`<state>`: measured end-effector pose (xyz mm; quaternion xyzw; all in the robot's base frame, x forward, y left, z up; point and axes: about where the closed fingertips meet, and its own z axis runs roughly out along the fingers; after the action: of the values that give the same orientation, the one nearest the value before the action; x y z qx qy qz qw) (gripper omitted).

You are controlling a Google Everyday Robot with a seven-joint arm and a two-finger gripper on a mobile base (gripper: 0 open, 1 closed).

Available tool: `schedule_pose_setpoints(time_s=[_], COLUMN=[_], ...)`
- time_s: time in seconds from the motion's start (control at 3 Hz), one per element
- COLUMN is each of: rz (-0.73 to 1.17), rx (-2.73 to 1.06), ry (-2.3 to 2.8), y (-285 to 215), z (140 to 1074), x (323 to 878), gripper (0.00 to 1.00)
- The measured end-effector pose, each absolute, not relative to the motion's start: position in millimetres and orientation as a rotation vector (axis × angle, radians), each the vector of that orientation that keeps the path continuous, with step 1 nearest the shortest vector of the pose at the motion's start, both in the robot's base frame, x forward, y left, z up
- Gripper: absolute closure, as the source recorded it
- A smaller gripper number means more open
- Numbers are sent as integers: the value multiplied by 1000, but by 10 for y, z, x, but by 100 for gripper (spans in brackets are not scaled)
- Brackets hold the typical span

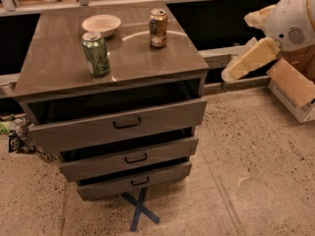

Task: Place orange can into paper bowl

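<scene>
The orange can (158,28) stands upright on the grey cabinet top (64,53), toward the back right. The paper bowl (101,24) sits empty at the back middle, to the left of the orange can and apart from it. A green can (96,53) stands in front of the bowl. My arm (290,23) reaches in from the right edge. My gripper (228,74) hangs to the right of the cabinet, higher than its top and well away from the orange can.
The cabinet has three drawers (123,127), each pulled partly open toward me. A blue tape X (140,209) marks the speckled floor in front. A rail (231,50) and dark panels run behind. A cardboard box (295,100) sits at the right.
</scene>
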<state>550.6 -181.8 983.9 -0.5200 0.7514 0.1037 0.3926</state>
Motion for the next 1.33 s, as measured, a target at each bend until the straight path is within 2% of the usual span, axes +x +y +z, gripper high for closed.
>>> schedule_pose_setpoints(time_s=[0.33,0.67,1.33], rz=[538,633,536], rx=[-1028,-850,-765], ry=[1832,1806,1783], y=[-1410,-1177,-1167], z=[9641,9422,9392], x=[5985,6341,6585], gripper=[0,0,0])
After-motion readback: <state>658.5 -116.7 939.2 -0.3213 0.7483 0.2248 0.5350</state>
